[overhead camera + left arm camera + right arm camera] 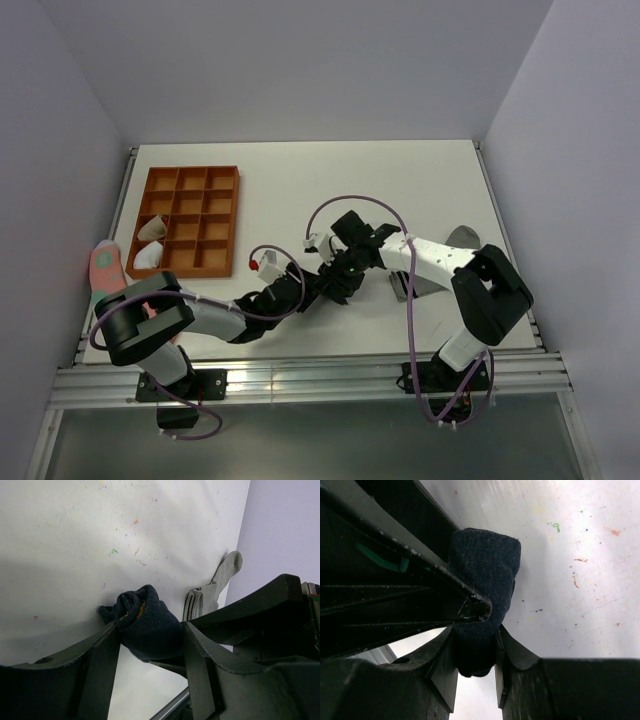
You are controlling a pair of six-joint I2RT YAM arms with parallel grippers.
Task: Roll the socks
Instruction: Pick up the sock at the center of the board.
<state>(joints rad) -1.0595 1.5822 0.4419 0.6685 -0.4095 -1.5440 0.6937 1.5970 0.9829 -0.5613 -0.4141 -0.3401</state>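
Two grippers are shown meeting near the centre of the table [400, 180] in the overhead view, with the navy sock [485, 565] between them. The right gripper [475, 635] is closed narrowly on the lower end of that sock, which is bunched into a short, thick bundle above the table. The left gripper [150, 625] stands fairly wide, with the bundle filling the gap between its fingers; whether it is pinched or merely flanked cannot be told. The grey sock [220, 585] is seen lying flat and unrolled at the right of the left-wrist view, apart from the bundle. The task is judged partly done: the navy sock is gathered but not yet released as a finished roll, and the grey one remains to be rolled. No brand, label or writing can be read in any view.
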